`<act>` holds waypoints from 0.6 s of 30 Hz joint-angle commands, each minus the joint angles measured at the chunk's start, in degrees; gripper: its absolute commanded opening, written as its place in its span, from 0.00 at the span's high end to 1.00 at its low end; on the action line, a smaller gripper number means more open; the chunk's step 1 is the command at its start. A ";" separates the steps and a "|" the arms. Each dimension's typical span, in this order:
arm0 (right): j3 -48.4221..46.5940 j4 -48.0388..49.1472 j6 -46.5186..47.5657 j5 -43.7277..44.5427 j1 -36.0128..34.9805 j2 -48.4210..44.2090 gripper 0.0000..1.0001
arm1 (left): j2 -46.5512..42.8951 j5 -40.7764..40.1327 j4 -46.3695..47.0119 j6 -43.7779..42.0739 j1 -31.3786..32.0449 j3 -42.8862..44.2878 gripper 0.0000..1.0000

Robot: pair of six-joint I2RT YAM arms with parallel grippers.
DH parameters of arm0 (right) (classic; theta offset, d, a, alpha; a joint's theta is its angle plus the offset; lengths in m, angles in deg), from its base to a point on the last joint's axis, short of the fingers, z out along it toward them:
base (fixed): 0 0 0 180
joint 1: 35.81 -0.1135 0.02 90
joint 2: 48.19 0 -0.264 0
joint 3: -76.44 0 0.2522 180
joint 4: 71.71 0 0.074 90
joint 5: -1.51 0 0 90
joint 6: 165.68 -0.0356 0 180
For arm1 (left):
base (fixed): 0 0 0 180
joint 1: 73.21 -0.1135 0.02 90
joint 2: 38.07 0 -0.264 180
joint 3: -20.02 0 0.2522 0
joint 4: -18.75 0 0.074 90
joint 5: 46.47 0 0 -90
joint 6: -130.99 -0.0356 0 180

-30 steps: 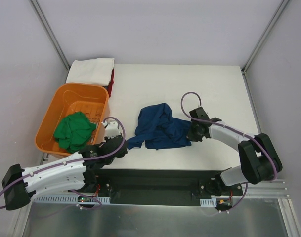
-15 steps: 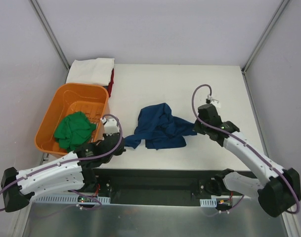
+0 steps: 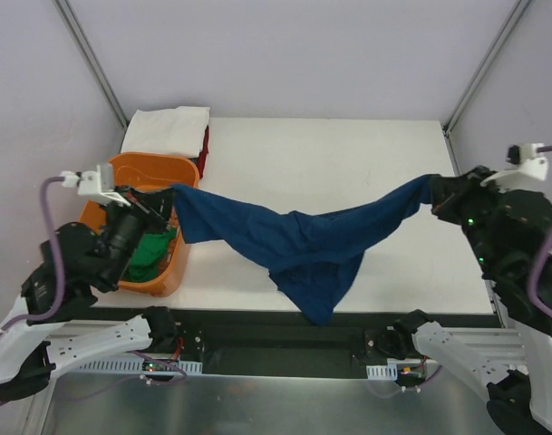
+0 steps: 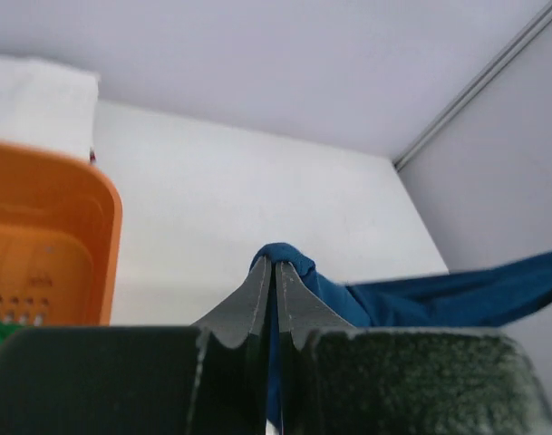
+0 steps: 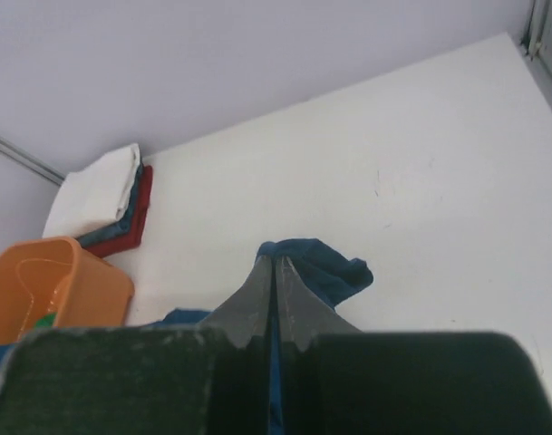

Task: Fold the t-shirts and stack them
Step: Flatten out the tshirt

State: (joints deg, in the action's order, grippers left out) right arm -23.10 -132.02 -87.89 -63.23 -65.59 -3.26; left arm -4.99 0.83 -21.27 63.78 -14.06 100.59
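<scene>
Your left gripper and right gripper are each pinching an end of the navy shirt, which is hanging stretched between them over the near half of the table.

To my left, an orange plastic tub sits at the left edge of a white table. Pale lilac walls enclose the table.

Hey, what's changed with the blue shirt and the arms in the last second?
The navy shirt, crumpled on the table before, now hangs stretched between the left gripper and right gripper, which rose and swung apart, each shut on one end. The green shirt in the orange tub and the folded stack stayed put.
</scene>
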 commanded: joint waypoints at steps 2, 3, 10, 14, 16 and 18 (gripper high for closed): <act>-13.70 -3.99 7.63 5.22 -0.01 3.23 0.99 | 3.12 -4.05 5.59 -14.25 -0.53 8.16 1.00; -15.37 -4.25 8.51 6.11 -0.01 5.15 0.99 | 4.78 -4.67 8.13 -15.57 -0.53 8.69 1.00; -26.36 -1.19 18.96 12.80 0.51 17.90 0.99 | 20.07 -8.91 24.20 -30.84 -6.04 13.42 1.00; -34.07 5.93 24.15 15.17 3.67 27.91 0.99 | 33.69 10.01 18.73 -20.79 -24.58 25.01 1.00; -41.71 7.78 25.12 13.25 8.41 35.99 0.99 | 43.09 13.07 17.83 -20.32 -28.64 36.74 1.00; -55.46 9.35 26.61 9.65 11.57 43.01 0.99 | 50.72 17.54 16.16 -21.90 -29.36 46.17 1.00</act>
State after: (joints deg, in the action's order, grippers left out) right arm -61.31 -130.62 -67.23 -52.20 -59.31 29.80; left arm 36.27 6.23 -5.95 41.94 -39.70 130.05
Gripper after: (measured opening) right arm 0.015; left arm 0.006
